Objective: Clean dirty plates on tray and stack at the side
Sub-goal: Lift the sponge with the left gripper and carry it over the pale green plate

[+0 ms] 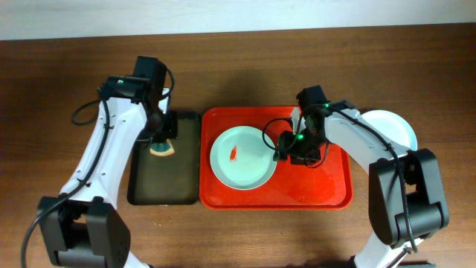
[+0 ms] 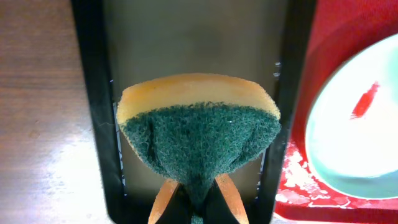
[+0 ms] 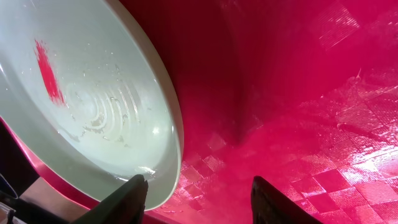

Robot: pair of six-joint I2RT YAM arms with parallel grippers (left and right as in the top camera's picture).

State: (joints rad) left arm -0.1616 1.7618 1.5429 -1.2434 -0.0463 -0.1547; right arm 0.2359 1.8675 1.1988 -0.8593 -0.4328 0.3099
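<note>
A pale mint-blue plate with a red smear lies on the left half of the red tray. My right gripper is open at the plate's right rim. In the right wrist view the plate has its rim between the open fingers, one finger over the plate and one over the tray. My left gripper is shut on a yellow and green sponge above the dark tray. The plate shows at the right of the left wrist view. Another pale plate lies on the table right of the red tray.
The dark green-black tray sits directly left of the red tray, their rims nearly touching. The brown wooden table runs around both. The right arm reaches over the red tray's right half.
</note>
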